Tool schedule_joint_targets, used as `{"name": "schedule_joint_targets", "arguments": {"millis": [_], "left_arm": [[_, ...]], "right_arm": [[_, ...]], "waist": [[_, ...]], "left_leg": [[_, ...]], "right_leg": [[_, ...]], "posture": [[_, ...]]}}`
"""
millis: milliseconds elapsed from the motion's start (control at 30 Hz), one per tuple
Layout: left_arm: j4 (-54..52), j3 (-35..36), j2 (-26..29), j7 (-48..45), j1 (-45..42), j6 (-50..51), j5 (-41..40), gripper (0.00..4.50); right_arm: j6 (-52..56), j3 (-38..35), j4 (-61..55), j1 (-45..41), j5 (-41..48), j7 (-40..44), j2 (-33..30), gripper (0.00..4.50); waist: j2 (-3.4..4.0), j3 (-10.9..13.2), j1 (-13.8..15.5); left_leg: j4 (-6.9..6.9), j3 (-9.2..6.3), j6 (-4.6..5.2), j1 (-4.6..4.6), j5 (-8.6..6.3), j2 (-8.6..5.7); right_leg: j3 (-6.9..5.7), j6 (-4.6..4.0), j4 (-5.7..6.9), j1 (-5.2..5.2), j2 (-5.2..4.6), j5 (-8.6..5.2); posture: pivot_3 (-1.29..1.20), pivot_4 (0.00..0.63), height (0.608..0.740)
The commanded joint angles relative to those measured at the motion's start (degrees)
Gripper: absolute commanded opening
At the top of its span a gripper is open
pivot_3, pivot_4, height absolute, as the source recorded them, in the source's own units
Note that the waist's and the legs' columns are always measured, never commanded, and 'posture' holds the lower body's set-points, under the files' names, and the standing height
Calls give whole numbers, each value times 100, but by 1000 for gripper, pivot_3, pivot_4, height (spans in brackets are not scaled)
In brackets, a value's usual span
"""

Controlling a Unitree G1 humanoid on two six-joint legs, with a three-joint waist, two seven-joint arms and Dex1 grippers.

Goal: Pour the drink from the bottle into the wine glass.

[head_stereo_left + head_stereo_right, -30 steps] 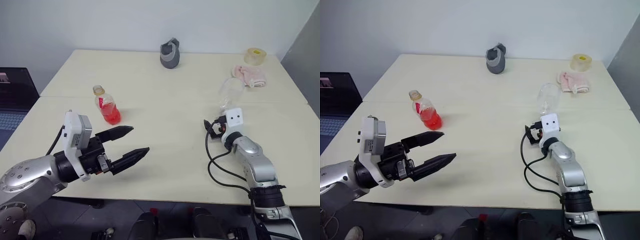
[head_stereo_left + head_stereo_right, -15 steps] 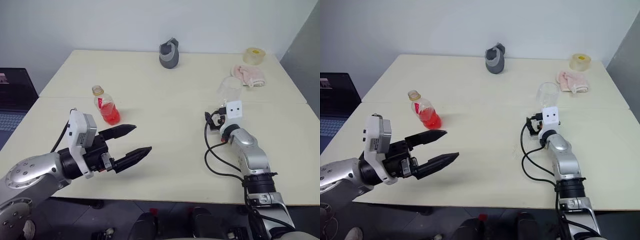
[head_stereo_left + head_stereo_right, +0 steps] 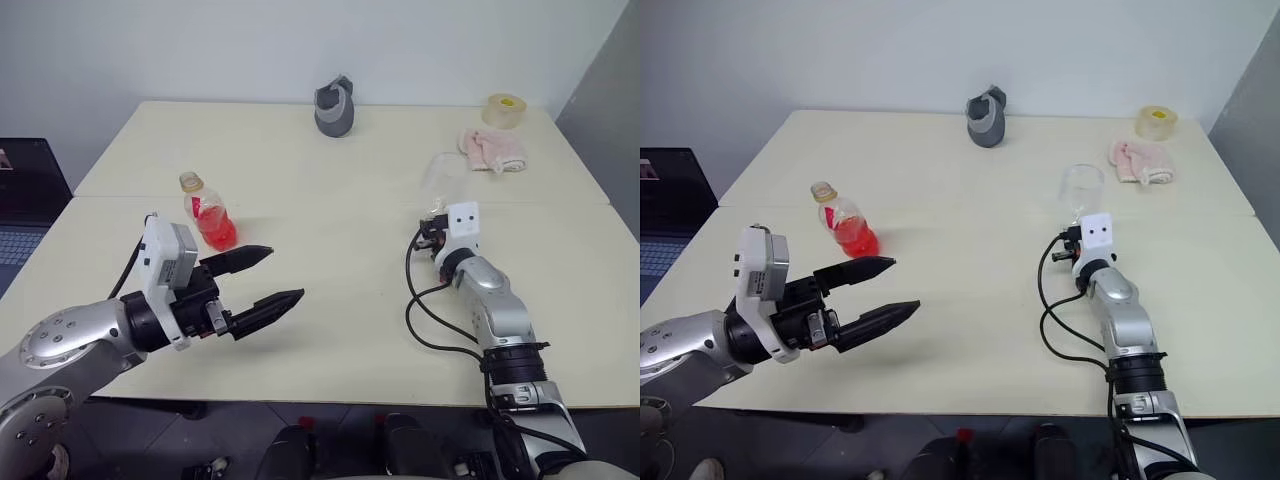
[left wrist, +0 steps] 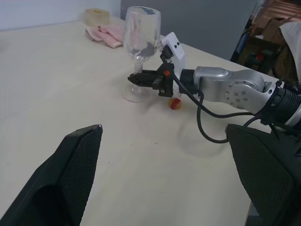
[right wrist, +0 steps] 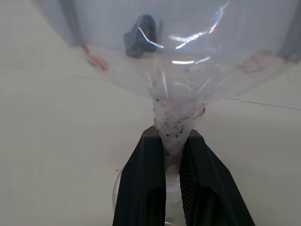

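Note:
The bottle (image 3: 205,212), small and clear with a tan cap and the red drink (image 3: 214,231) in its lower half, stands upright left of the table's middle. My left gripper (image 3: 286,273) hovers open just in front of it and to its right, not touching it. The wine glass (image 3: 1081,190) stands upright on the table's right half, and its bowl looks clear of liquid. My right gripper (image 5: 171,141) is shut on the stem of the wine glass (image 5: 175,123), just under the bowl. In the left wrist view the glass's foot (image 4: 135,96) rests on the table.
At the back of the cream table (image 3: 330,210) stand a grey container (image 3: 334,108), a tape roll (image 3: 508,108) and a pink cloth (image 3: 490,148). A laptop (image 3: 25,200) sits off the left edge. A small red-and-yellow bit (image 4: 175,104) lies by the glass's foot.
My right gripper has closed on the glass's stem after edging forward to it. The bottle keeps its place, but the glass has shifted a little to the left and the left arm a little to the right.

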Motion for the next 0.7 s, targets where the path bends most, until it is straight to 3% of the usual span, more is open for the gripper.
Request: {"name": "schedule_joint_targets", "arguments": {"millis": [33,267,433,700], "left_arm": [[-64,373,-84,90,283,-132,162,4500],[-230,1159,-239,14,1310,-197,396,4500],[-498,1679,-656,193,2038,-337,598,4500],[-791,1780,-1145,423,2566,-639,888,4500]], "right_arm": [[-346,217,-239,-289,97,386,121,119],[-576,664,95,-647,190,932,702,119],[-1010,827,747,-882,61,1085,935,119],[-1672,827,2069,-1272,-158,1119,1066,119]], "waist": [[1,1,-16],[4,3,-35],[4,3,4],[4,3,12]], "left_leg": [[0,0,0,0,0,1],[-10,-2,0,10,0,7],[-9,-2,-1,10,0,2],[-8,-2,-1,11,0,1]], "right_leg": [[0,0,1,-1,1,0],[1,-2,0,-1,5,-1],[1,-1,-11,4,-2,0],[-3,-2,-9,6,-5,0]], "posture": [[0,150,740],[0,150,740],[0,150,740],[0,150,740]]}}
